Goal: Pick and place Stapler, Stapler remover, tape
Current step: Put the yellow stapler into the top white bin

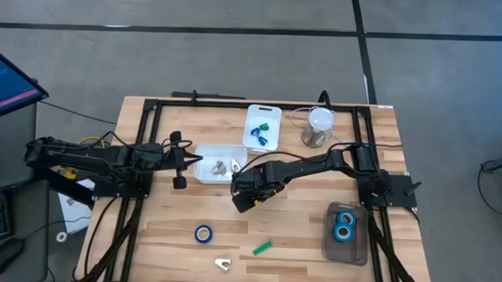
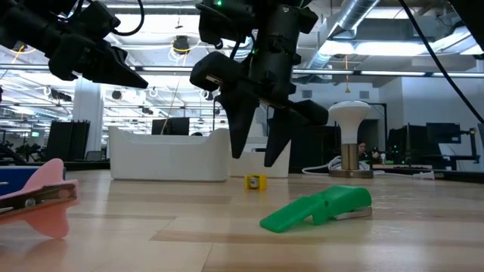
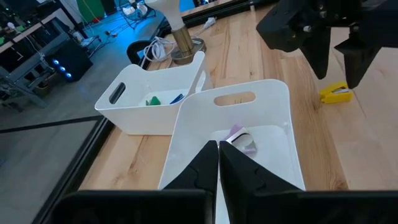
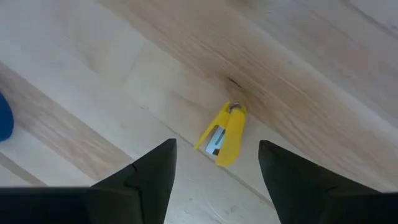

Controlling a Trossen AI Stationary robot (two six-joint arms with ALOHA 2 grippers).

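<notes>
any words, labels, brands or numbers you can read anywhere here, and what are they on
None can be read.
Yellow stapler: no marking shows.
Green stapler: plain, no label seen.
Blue tape roll: too small to show any print.
White tubs: plain, no print.
Screen at the table's far left: lit, but its contents are too small to read.

We are seeing the right arm reaching across toward table centre, wrist pitched down, the right gripper hanging with its 2 fingers spread wide, holding nothing. The left arm is lying level at the left side, the left gripper fingers pressed together.
</notes>
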